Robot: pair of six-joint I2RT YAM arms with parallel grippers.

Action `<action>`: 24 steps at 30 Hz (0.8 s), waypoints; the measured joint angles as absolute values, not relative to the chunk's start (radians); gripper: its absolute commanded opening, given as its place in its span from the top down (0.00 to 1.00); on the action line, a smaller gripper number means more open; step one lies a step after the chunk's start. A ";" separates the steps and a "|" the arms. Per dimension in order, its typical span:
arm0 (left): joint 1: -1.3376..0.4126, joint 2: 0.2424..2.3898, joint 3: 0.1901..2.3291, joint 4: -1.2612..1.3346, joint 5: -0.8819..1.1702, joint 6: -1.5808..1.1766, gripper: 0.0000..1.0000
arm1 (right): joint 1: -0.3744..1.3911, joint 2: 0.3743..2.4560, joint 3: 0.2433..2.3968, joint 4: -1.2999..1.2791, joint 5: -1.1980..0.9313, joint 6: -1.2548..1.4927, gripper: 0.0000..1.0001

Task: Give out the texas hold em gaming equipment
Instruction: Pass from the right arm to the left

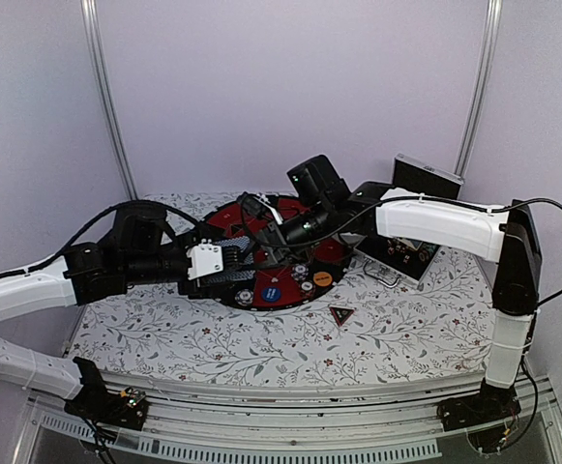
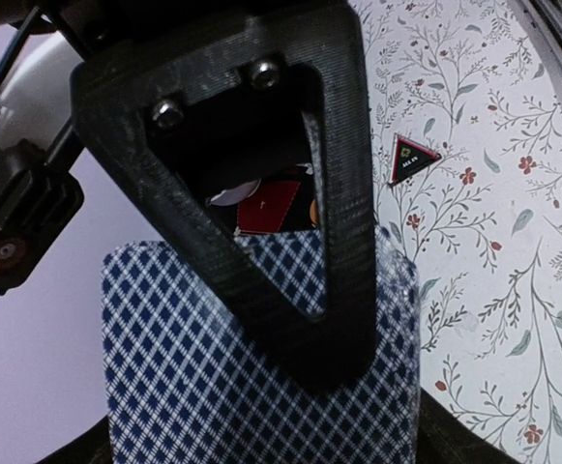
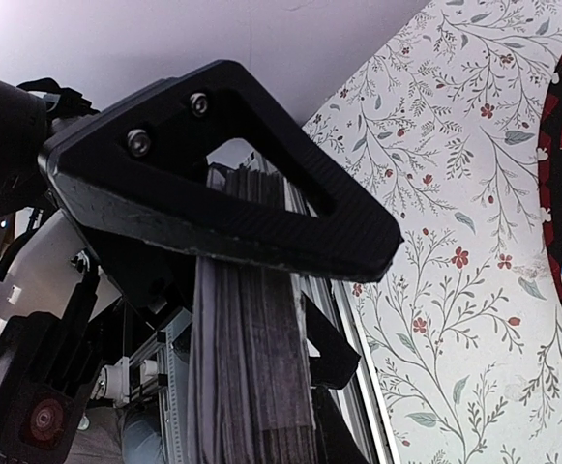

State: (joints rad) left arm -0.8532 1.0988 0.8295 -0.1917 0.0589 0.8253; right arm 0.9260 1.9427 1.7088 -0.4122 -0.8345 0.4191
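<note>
The card deck [image 3: 251,387] is held edge-on in the closed right gripper [image 3: 310,290], long axis vertical in its wrist view; whether the left gripper [image 2: 348,377] grips anything cannot be determined.

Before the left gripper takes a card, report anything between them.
Nothing visible does. In the left wrist view the card lies right behind the left gripper's finger, with nothing between them. The right gripper just holds the deck.
</note>
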 measured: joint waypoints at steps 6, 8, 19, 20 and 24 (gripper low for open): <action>-0.855 1.099 0.830 -0.187 0.039 0.815 0.39 | 0.921 1.953 1.718 -0.404 -0.840 0.427 0.95; -0.855 1.099 0.830 -0.187 0.037 0.807 0.43 | 0.920 1.954 1.719 -0.404 -0.839 0.429 0.88; -0.855 1.087 0.828 -0.172 0.039 0.767 0.48 | 0.926 1.959 1.727 -0.399 -0.840 0.431 0.46; -0.855 1.085 0.827 -0.169 0.039 0.765 0.48 | 0.928 1.963 1.728 -0.397 -0.836 0.434 0.44; -0.855 1.080 0.823 -0.159 0.039 0.755 0.49 | 0.929 1.985 1.743 -0.392 -0.820 0.433 0.31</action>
State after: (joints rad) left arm -0.8555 1.0801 0.8230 -0.1593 0.0395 0.7547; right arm 0.9295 1.9854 1.7428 -0.3923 -0.8200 0.4328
